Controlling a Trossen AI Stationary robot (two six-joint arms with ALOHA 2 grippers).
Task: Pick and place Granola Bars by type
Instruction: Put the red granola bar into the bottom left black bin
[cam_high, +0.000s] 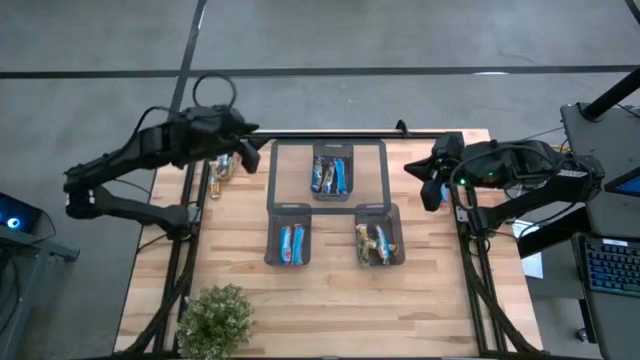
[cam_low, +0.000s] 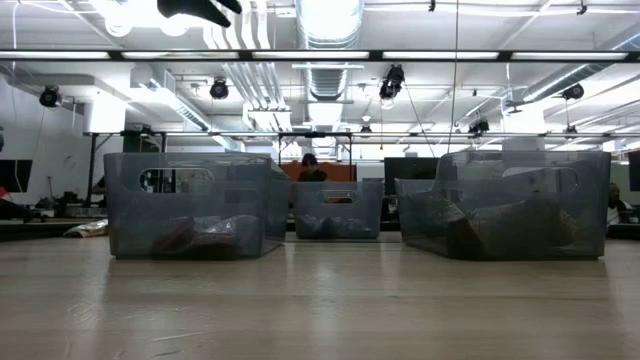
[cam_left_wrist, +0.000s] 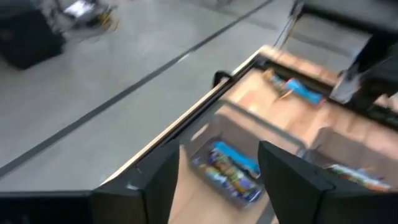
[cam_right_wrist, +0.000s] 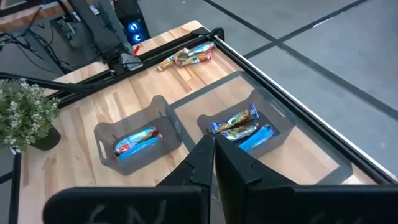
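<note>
On the table, granola bars lie in three plastic bins: a mixed lot in the far centre bin, red-and-blue ones in the near-left bin, brownish-gold ones in the near-right bin. A few loose bars sit at the far-left corner. Left end effector hangs above the table btwn the loose bars & the far bin, fingers spread, empty. Right end effector waits at the right edge, clenched, nothing in it. Potted plant at the near-left corner.

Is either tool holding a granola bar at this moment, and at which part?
Nothing is held. The left tool is open and empty above the table, left of the far bin; the right tool is shut on nothing.
</note>
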